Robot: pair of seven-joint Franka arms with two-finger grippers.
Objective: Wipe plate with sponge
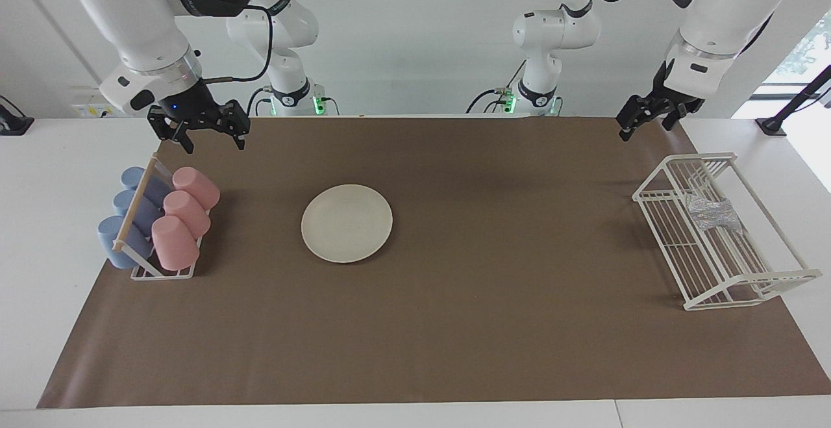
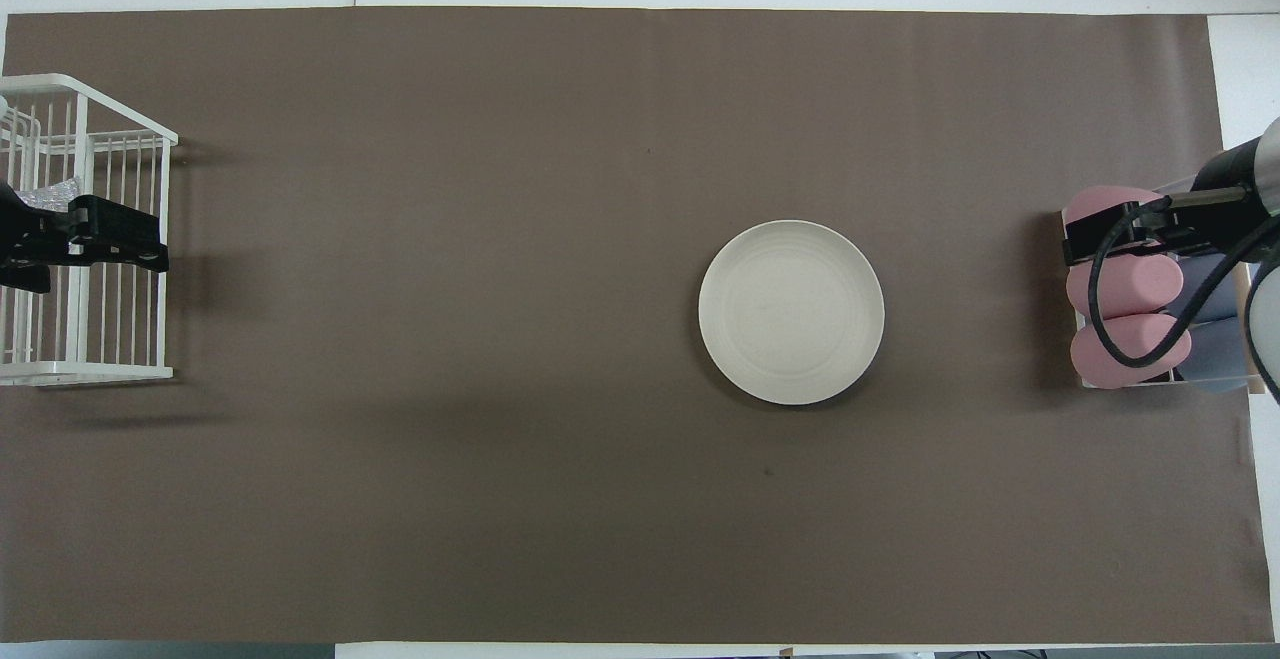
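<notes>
One cream plate (image 1: 347, 223) is seen bare on the brown mat (image 1: 454, 324), mid-worktop. Half hidden by wires, the sponge (image 1: 713, 214) lies in the white wire rack (image 1: 717, 272). Raised above it, the left end effector (image 1: 639, 123) is spread open, empty. Likewise open, the right end effector (image 1: 211, 136) hangs above the cup rack (image 1: 162, 272); lettering on its arm is unreadable.

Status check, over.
Both claws open, empty: left above rack, right above cups. Sponge in rack. Plate untouched, path clear.
</notes>
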